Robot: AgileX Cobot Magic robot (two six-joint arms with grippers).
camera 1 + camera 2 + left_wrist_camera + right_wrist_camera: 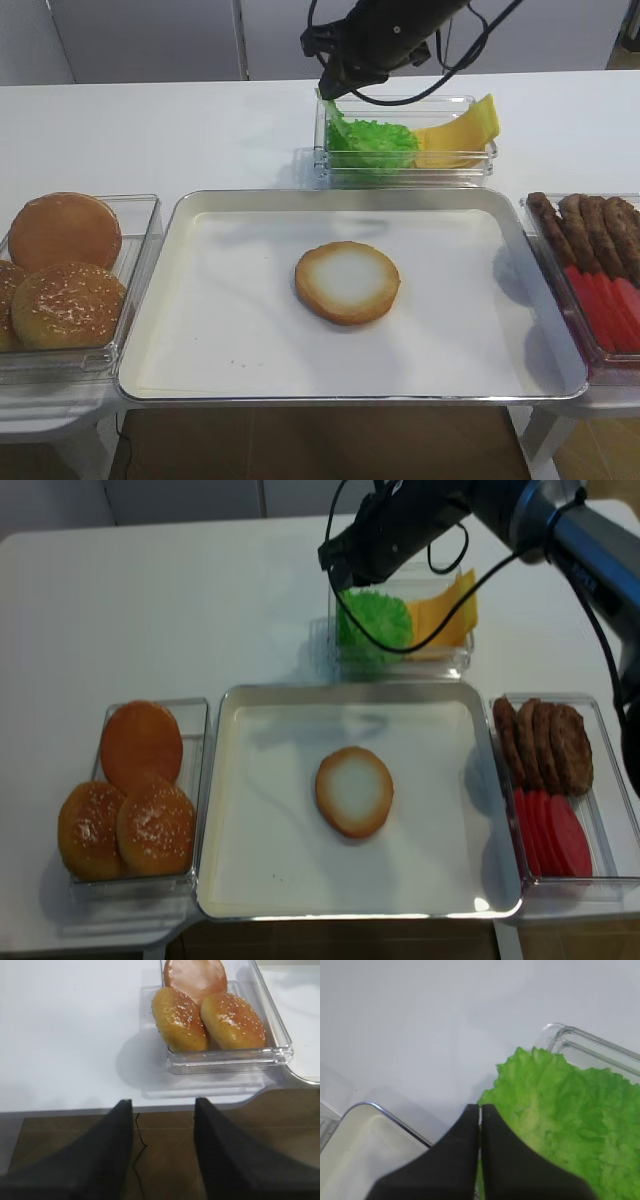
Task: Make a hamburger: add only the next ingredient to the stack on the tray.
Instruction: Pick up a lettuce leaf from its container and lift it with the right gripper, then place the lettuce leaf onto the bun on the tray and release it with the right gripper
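One bun base [347,282]: laid cut face up near the middle of the tray [200,215], bare.
Lettuce [372,141]: seen in the clear box [405,168] just behind the tray, beside cheese [462,131].
Right claw [480,1110]: jaws pressed together at the lettuce's left edge; a leaf is pinched.
Left claw [163,1112]: jaws parted, nothing held, near the bun tops [207,1017] left of the tray.

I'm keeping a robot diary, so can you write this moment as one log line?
right end effector: shut at lettuce leaf edge | left end effector: open, empty | bun bottom: bare on tray
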